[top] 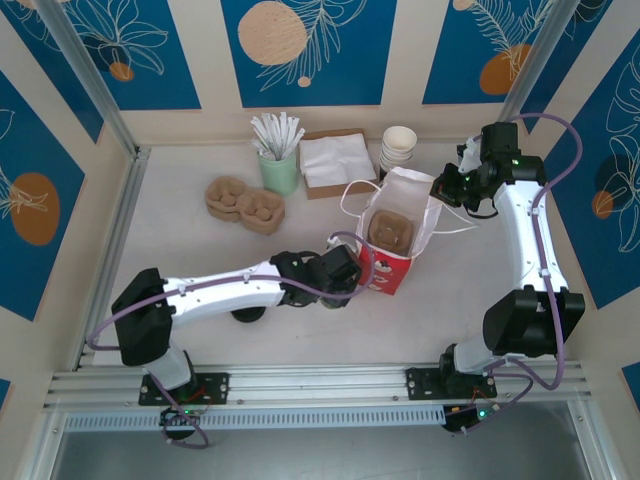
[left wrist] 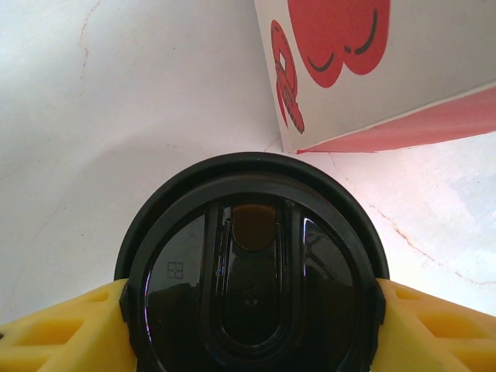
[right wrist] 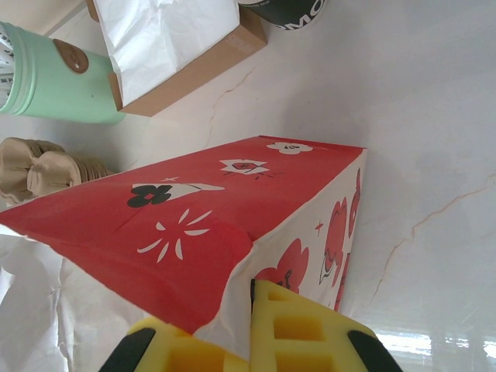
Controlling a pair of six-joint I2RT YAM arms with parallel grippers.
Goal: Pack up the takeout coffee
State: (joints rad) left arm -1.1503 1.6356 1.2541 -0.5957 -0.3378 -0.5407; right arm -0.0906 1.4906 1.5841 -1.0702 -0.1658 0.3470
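Note:
The takeout coffee's round black lid (left wrist: 252,271) sits between the yellow fingers (left wrist: 62,333) of my left gripper (left wrist: 252,314), which is shut on the cup. The cup's sides are hidden under the lid. In the top view the left gripper (top: 343,272) is low over the table, right beside the front left corner of the red-and-white bag (top: 388,262). The bag stands open with a brown cardboard carrier (top: 390,232) inside. My right gripper (top: 447,190) is shut on the bag's upper right rim; the paper edge (right wrist: 232,310) is pinched between its yellow fingers (right wrist: 302,333).
At the back stand a green holder of sticks (top: 280,168), a box of napkins (top: 335,160) and a stack of white cups (top: 398,148). Cardboard carriers (top: 243,202) lie at left. A flat black lid (top: 248,315) lies under the left arm.

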